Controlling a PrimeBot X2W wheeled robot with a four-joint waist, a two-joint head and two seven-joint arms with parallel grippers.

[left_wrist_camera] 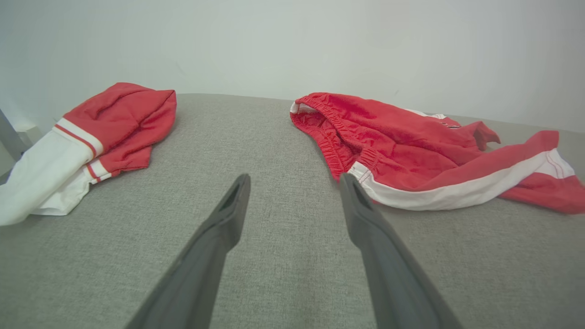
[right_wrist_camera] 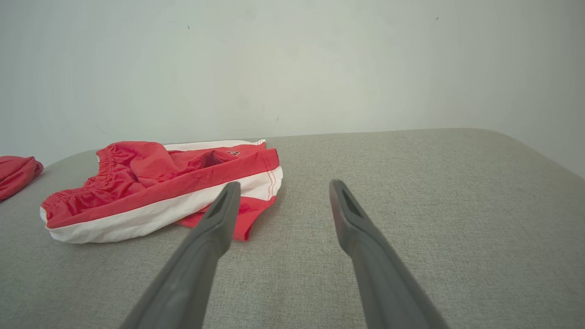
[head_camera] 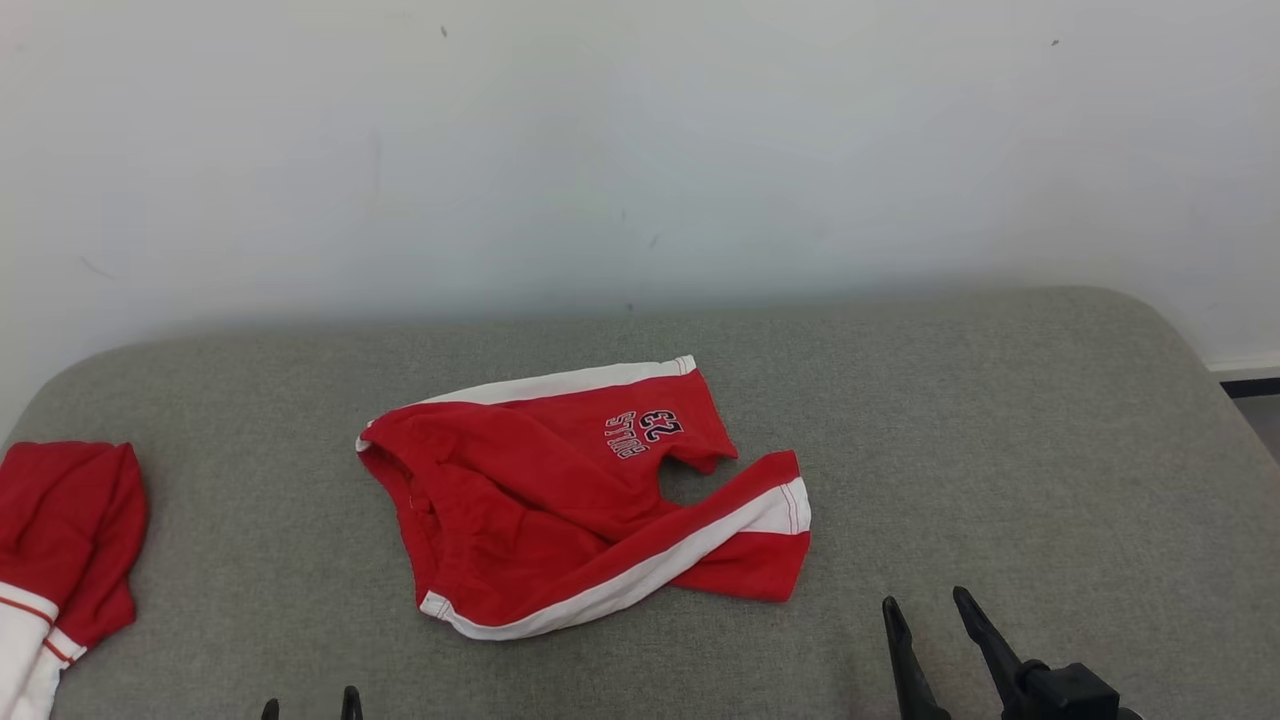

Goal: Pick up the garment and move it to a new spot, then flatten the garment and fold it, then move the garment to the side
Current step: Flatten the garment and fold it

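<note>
Ok so, bottom edge of the head view first: the left gripper [head_camera: 310,705] just peeks in at lower left, and the right gripper [head_camera: 927,602] sticks up further at lower right. Both have their fingers spread wide with nothing between them, and the wrist views say the same. Neither touches cloth.

The shorts [head_camera: 560,510] lie crumpled in the middle of the frame, above and between the two. Their long axis runs left to right across the frame, dipping a bit toward the right. The waistband is bunched at the left end and the leg hems are at the right end. The right gripper looks nearer, with the lower leg hem just up and left of its tips. The left one has the waistband corner up and to its right, a bit further off. So I'd guess a two-ended pickup, one arm per end.

Room-wise there's loads of bare grey pad [head_camera: 1000,450] right of centre. Left is tighter, since another red-and-white garment [head_camera: 60,540] sits at the left edge. Behind the shorts is a strip of pad, then its far edge meets the wall [head_camera: 640,150].
</note>
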